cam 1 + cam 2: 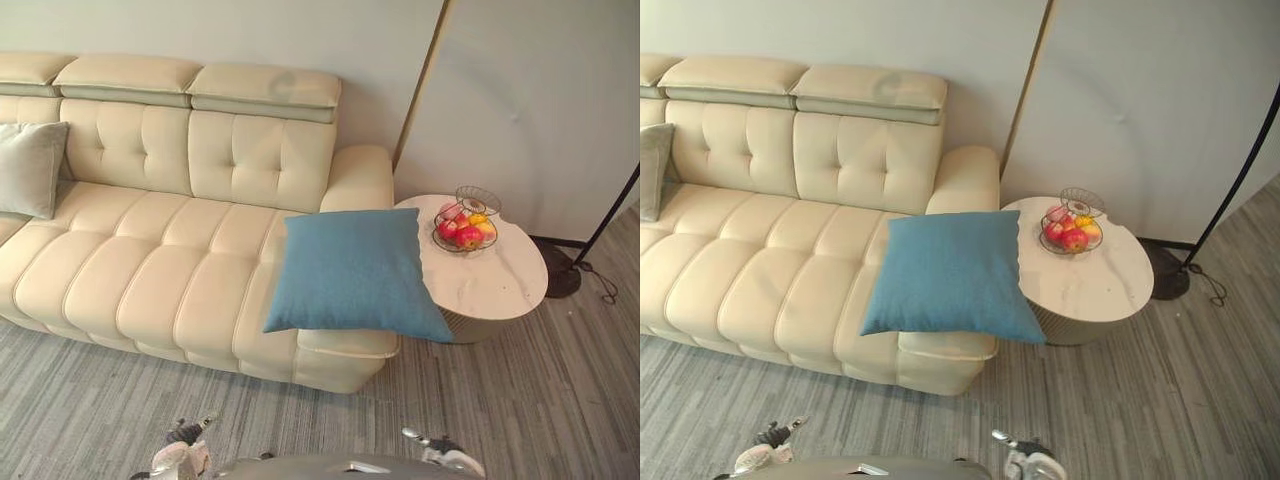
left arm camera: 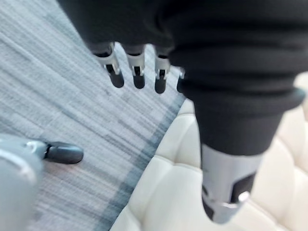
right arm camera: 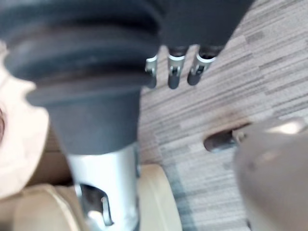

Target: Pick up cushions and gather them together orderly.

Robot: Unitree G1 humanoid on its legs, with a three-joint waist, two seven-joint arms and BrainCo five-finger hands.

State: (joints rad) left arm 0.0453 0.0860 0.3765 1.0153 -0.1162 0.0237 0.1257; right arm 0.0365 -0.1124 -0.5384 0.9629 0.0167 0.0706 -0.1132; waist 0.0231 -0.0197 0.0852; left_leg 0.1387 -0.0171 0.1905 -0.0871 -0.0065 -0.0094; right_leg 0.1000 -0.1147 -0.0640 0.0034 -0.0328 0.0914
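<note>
Blue cushion (image 1: 350,270) overhangs sofa (image 1: 150,260) armrest edge beside table (image 1: 500,280); left hand (image 2: 138,72), right hand (image 3: 173,76) fingers straight, empty, above floor (image 2: 57,96)

This is a home living room. A cream button-tufted sofa (image 1: 170,240) with padded headrests stands against a plain pale wall (image 1: 250,30), with a blue cushion (image 1: 355,275) at its arm end and a grey cushion (image 1: 30,165) against its back. Just beside that arm is a round pale side table (image 1: 500,280) bearing a wire basket of fruit (image 1: 465,225), and a black floor lamp (image 1: 562,282) stands beyond. Grey striped carpet (image 2: 57,86) lies beneath the fingers (image 2: 115,77) of the left hand (image 2: 138,77), with the sofa's seat edge just beside them, and also beneath the right hand (image 3: 173,77).
</note>
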